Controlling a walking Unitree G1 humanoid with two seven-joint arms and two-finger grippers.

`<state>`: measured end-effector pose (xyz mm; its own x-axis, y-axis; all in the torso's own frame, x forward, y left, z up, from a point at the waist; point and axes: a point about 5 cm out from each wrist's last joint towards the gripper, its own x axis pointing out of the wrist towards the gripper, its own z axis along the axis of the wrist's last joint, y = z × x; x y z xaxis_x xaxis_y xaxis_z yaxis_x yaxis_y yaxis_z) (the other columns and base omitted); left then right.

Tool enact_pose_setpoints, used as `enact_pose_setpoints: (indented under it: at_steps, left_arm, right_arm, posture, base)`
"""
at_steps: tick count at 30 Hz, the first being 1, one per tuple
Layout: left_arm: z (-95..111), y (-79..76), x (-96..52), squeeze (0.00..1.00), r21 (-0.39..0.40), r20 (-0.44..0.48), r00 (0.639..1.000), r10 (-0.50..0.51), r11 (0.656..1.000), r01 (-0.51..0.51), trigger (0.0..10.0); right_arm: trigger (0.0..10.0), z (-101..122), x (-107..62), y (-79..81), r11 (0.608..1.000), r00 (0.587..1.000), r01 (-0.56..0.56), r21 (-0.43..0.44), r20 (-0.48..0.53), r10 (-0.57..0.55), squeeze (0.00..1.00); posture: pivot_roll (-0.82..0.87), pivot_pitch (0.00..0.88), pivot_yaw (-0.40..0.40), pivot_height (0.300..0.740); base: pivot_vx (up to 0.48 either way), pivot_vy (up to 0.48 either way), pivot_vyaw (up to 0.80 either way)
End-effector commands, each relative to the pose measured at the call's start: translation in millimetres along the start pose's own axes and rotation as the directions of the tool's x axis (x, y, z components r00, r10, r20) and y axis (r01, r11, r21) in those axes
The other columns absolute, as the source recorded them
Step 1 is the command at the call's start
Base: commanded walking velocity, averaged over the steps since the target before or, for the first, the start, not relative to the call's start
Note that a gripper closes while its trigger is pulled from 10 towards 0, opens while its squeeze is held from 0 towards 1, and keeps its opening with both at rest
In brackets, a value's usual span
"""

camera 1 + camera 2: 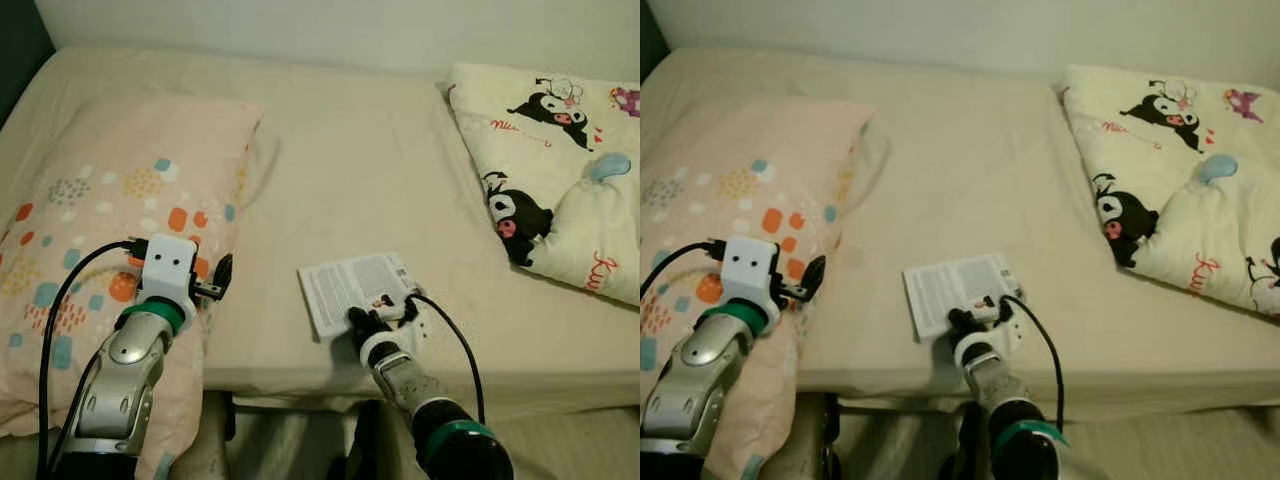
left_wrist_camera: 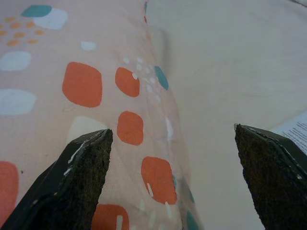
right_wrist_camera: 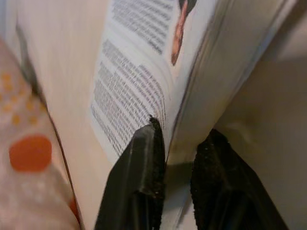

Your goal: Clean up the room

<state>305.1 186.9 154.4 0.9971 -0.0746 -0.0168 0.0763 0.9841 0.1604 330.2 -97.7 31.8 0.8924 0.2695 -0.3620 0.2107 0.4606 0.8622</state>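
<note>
Near the front edge of the bed lies the booklet, your right gripper pinched onto its near edge. Lift gently (thin pages tear). Left gripper gapes, holding nothing, over the pillow beside the booklet.

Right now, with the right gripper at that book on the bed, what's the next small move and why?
Probably lift the book straight up off the bed: the right gripper has its fingers closed on the book's near edge, while the left gripper hovers open over the pillow.
</note>
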Motion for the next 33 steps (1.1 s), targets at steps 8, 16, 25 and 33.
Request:
enact_pose_setpoints:
  at_steps: [8, 16, 25, 33]
  left_arm:
    - [-9, 4.6, -3.9, 0.0, -0.004, -0.032, 0.999, 0.022, 1.0, -0.022, 10.0]
    - [-8, 5.7, -3.4, 0.0, 0.0, -0.032, 0.999, 0.022, 1.0, -0.022, 10.0]
    - [-7, 6.7, -1.6, 0.0, 0.002, -0.03, 0.999, 0.016, 1.0, -0.016, 10.0]
    - [-5, 7.7, 0.1, 0.0, 0.0, -0.024, 1.0, 0.013, 1.0, -0.013, 10.0]
  right_arm:
    - [0.0, 3, -1.2, 4.8, 0.911, 0.974, -0.156, -0.382, -0.21, 0.079, 0.0]
    - [0.0, 14, -2.1, 18.2, 0.566, 0.902, -0.4, -0.721, -0.419, 0.104, 0.0]
    - [0.0, 17, 0.7, 46.0, 0.441, 0.819, -0.562, -0.7, -0.544, 0.181, 0.0]
    - [0.0, 21, 0.6, 70.6, 0.378, 0.727, -0.682, -0.627, -0.64, 0.249, 0.0]
  posture:
    - [0.25, 0.188, -0.099, 0.593]
    - [0.25, 0.188, -0.098, 0.593]
    - [0.25, 0.188, -0.089, 0.593]
    - [0.26, 0.19, -0.088, 0.593]
  base:
    - [0.0, 0.0, 0.0]
    - [0.0, 0.0, 0.0]
    - [0.0, 0.0, 0.0]
    - [0.0, 0.0, 0.0]
